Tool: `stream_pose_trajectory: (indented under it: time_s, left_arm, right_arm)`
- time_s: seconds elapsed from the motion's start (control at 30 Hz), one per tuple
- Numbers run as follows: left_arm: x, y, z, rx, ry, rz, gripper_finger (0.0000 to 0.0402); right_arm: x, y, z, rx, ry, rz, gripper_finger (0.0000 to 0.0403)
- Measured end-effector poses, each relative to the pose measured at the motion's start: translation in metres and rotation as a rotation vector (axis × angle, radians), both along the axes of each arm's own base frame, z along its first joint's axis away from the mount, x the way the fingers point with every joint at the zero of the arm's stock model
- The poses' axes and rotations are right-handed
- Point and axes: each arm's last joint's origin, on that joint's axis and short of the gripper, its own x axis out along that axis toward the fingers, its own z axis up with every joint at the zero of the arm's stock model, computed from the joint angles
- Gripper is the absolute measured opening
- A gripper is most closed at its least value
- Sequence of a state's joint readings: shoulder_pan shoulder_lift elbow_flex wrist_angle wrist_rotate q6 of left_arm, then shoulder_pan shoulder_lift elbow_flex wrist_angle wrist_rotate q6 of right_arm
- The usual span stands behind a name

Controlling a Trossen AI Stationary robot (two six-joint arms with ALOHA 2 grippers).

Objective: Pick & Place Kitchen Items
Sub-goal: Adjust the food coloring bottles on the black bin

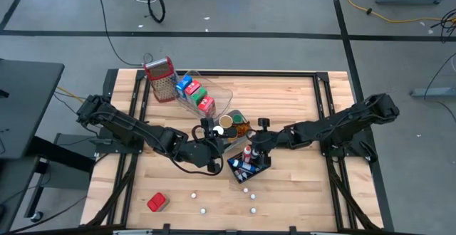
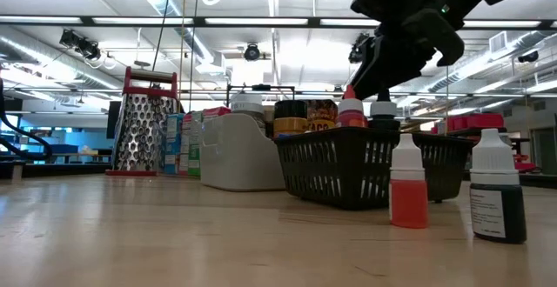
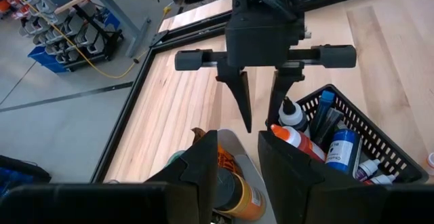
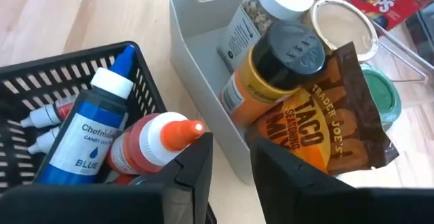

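Observation:
A black mesh basket [image 1: 249,165] holds small bottles, among them a red one with an orange cap [image 4: 157,142] and a blue one [image 4: 88,139]. Beside it a grey bin [image 1: 226,137] holds jars and a taco seasoning pouch [image 4: 319,125]. My right gripper [image 3: 261,112] is open and hovers above the border between basket and bin, fingers pointing down, next to the orange-capped bottle [image 3: 293,137]. My left gripper [image 3: 237,166] is open too, facing it over the grey bin and an orange jar [image 3: 234,187]. Red, blue and green cartons [image 1: 196,92] stand in a clear tray.
A metal grater [image 1: 160,78] stands at the far left next to the clear tray. A red carton [image 1: 157,201] and several small white-capped bottles are on the near part of the table. Two small dropper bottles [image 2: 408,183] stand near the low camera.

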State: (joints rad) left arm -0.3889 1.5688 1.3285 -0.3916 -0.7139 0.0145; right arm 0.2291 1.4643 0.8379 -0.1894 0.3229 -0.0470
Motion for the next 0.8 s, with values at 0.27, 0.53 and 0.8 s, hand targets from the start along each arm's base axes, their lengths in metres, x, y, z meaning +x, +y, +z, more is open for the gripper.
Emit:
stream_pose_trajectory:
  time_s: [0.27, 0.53, 0.8]
  left_arm:
    - [0.000, 0.000, 0.000, 0.000, 0.000, 0.000, 0.0115]
    - [0.000, 0.000, 0.000, 0.000, 0.000, 0.000, 0.0115]
    - [0.000, 0.000, 0.000, 0.001, 0.001, 0.001, 0.0115]
  right_arm:
    - [0.004, 0.003, 0.004, 0.011, -0.044, 0.100, 0.0109]
    - [0.004, 0.004, 0.009, -0.027, -0.066, 0.139, 0.0109]
    - [0.010, 0.021, 0.068, 0.099, -0.206, 0.186, 0.0109]
